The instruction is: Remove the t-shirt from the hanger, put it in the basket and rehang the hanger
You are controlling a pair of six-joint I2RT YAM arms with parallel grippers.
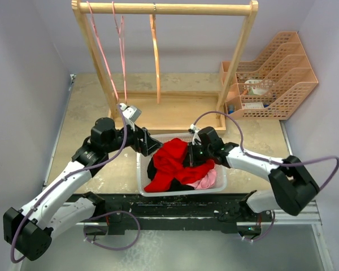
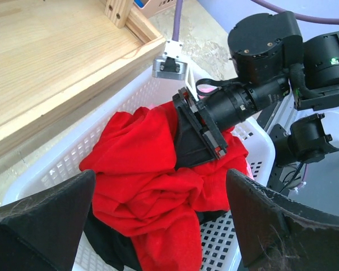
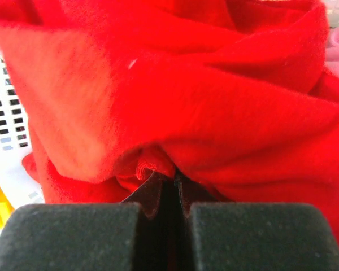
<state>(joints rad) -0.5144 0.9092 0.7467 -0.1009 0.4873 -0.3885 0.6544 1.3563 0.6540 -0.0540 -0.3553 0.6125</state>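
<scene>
Since the red t-shirt (image 1: 172, 161) is a soft, light, limp knit, it is judged likely to sag, stretch and slide rather than keep any shape. It is best taken at a bunched fold or a hem, not at a single loose layer. It is found crumpled in the white basket (image 2: 56, 164), piled over a black garment (image 2: 110, 243) and beside a pink garment (image 1: 206, 180).

A fold near its middle is pinched by the right claw (image 3: 168, 197), whose jaws are closed tight on the cloth. The left claw (image 1: 153, 147) is held wide open just above the basket's left end, with nothing in it. No hanger can be made out inside the cloth, and whether one is hidden there cannot be told.

If the shirt is lifted quickly, a snag on the basket's mesh wall or a drag on the other garments is to be expected. Behind the basket a wooden rack (image 1: 158, 8) is stood on the tabletop (image 1: 90, 107), with pink hangers (image 1: 121, 51) and an orange hanger (image 1: 156, 56) hung from its bar. A peach file organizer (image 1: 277, 79) is set well apart at the right.
</scene>
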